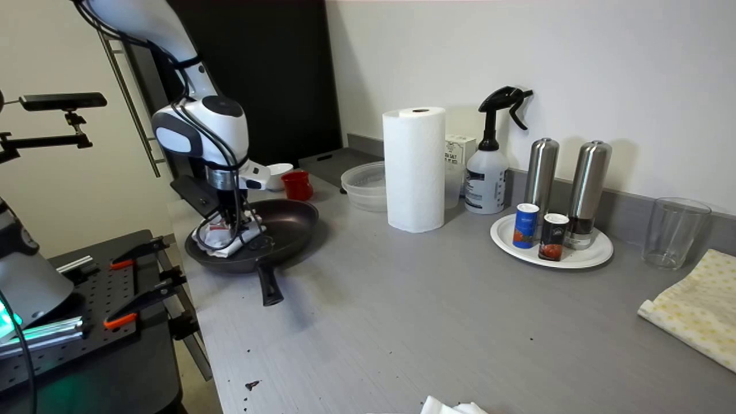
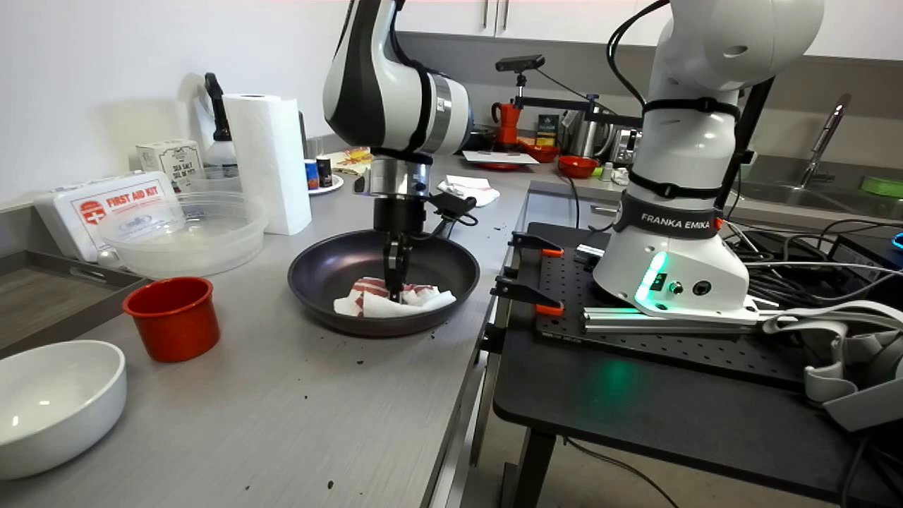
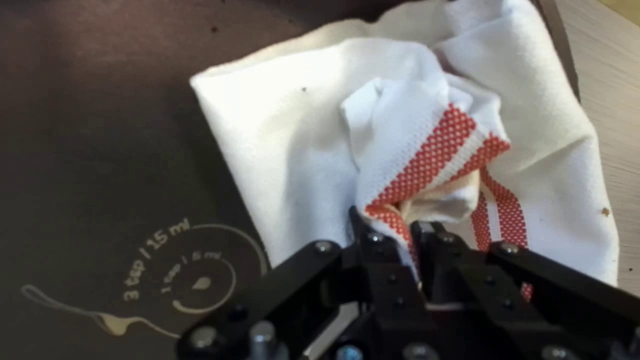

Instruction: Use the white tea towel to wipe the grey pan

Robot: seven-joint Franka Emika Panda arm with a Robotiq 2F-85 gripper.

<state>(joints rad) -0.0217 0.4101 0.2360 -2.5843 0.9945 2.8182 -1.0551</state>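
Observation:
The white tea towel has red stripes and lies bunched inside the grey pan, towards one side of it. In the wrist view my gripper is shut on a striped fold of the towel, which runs up between the fingers. Both exterior views show the gripper pointing down into the pan with the towel spread around its tips. The pan sits flat on the counter, its short black handle sticking out. The towel covers part of the pan's floor.
A paper-towel roll stands beyond the pan. Close by are a red cup, a white bowl and a clear plastic tub. The counter's edge runs near the pan, with the robot's black table past it.

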